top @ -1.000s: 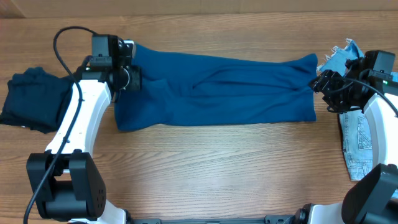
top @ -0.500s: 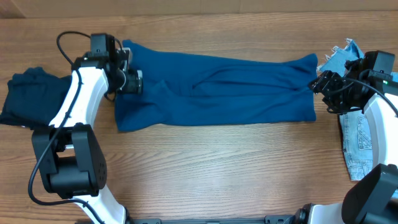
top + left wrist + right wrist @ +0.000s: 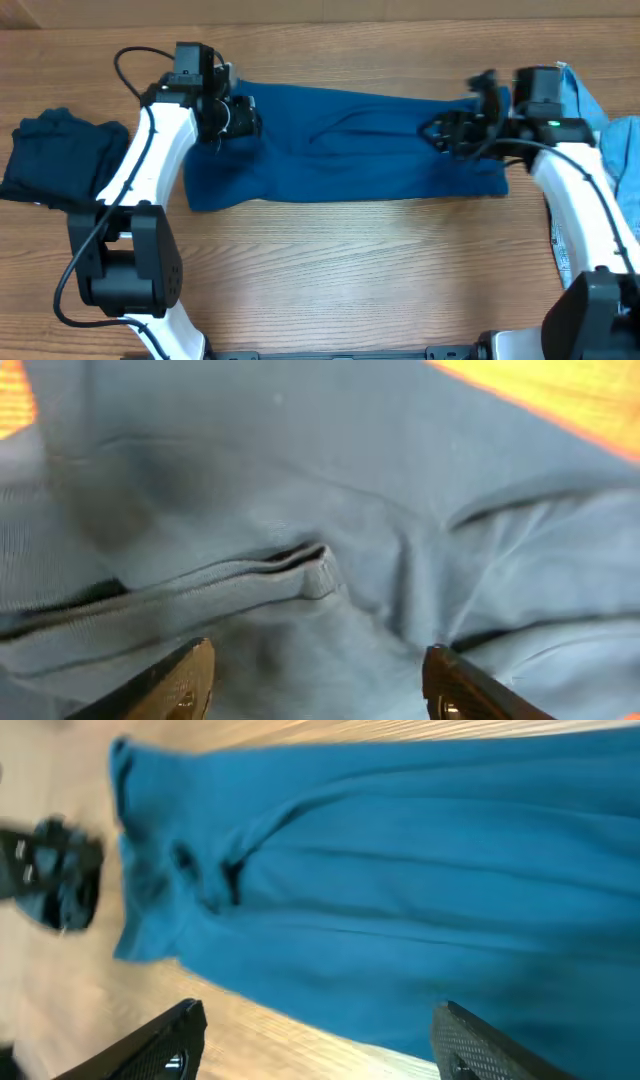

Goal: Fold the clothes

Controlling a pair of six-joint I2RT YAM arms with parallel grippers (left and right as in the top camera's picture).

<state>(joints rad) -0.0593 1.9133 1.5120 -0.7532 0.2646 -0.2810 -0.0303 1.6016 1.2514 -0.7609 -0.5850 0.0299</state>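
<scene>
The blue jersey garment [image 3: 350, 150] lies stretched left to right across the wooden table, creased in the middle. My left gripper [image 3: 245, 118] hovers over its upper left end, open, with a folded hem [image 3: 300, 565] showing ahead of its fingertips [image 3: 185, 675]; nothing sits between them. Over the garment's right end my right gripper [image 3: 442, 130] is open too. In the right wrist view [image 3: 320, 1035] it looks along the cloth [image 3: 400, 870], holding nothing. A dark navy garment [image 3: 55, 160] lies bunched at the far left.
Pale denim pieces [image 3: 572, 240] lie at the right edge under my right arm, and light blue cloth [image 3: 590, 100] lies behind it. Bare wood [image 3: 350, 270] spans the front of the table. The left gripper's dark body [image 3: 55, 870] shows at the far end in the right wrist view.
My left gripper opened and moved right over the cloth. My right arm swung left from the table's edge to above the garment's right end.
</scene>
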